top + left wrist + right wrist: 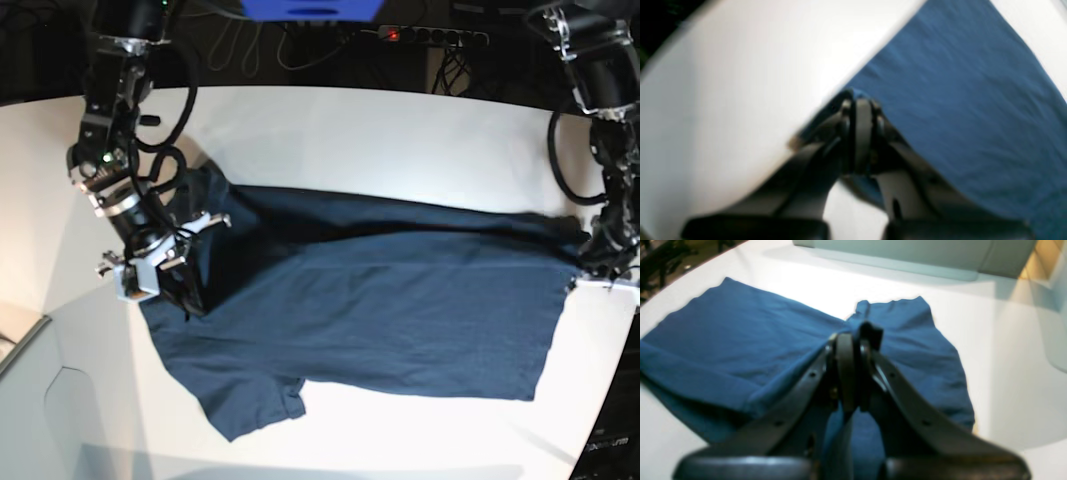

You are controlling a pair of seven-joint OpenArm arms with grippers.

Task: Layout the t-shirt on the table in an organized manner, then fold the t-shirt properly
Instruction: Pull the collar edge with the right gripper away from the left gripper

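Base view: navy t-shirt (400,300) spread on white table (330,130), left fingers (590,268) and right fingers (185,290) both clamped on its opposite ends.

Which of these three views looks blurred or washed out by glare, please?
Left wrist: soft all over, fingers smeared, table blown white. Right wrist: glare patch behind the t-shirt, foreground fuzzy. Base: sharpest, with a bright patch on the near tabletop.
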